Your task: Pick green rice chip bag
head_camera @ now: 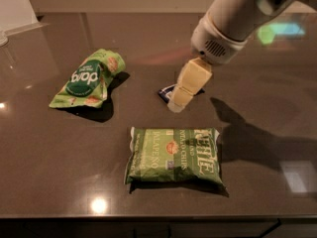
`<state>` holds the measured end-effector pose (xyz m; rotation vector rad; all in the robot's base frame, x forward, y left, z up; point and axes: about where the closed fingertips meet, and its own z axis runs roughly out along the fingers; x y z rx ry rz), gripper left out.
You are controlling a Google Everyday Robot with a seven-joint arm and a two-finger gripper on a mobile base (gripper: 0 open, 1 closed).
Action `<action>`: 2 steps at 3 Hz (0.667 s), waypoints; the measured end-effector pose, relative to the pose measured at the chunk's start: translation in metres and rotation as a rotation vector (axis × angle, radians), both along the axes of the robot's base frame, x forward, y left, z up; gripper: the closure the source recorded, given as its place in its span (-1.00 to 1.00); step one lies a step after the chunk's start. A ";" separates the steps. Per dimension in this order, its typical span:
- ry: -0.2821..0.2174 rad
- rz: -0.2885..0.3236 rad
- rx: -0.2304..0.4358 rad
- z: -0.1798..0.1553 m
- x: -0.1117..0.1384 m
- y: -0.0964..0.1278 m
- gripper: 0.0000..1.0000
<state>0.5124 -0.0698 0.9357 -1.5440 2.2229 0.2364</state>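
The green rice chip bag (88,78) is light green with a dark green round logo. It lies crumpled on the dark table (44,162) at the left. My gripper (177,102) hangs from the white arm (233,19) that reaches in from the upper right. It is above the table's middle, well to the right of the rice chip bag and apart from it. It holds nothing that I can see.
A darker green Kettle jalapeno chip bag (173,155) lies flat at the front centre, just below the gripper. A small dark blue packet (164,91) lies mostly hidden behind the gripper. The table's front edge runs along the bottom.
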 end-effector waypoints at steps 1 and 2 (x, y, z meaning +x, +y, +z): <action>0.044 -0.040 0.016 -0.011 0.014 0.039 -1.00; 0.067 -0.080 0.025 -0.023 0.030 0.074 -1.00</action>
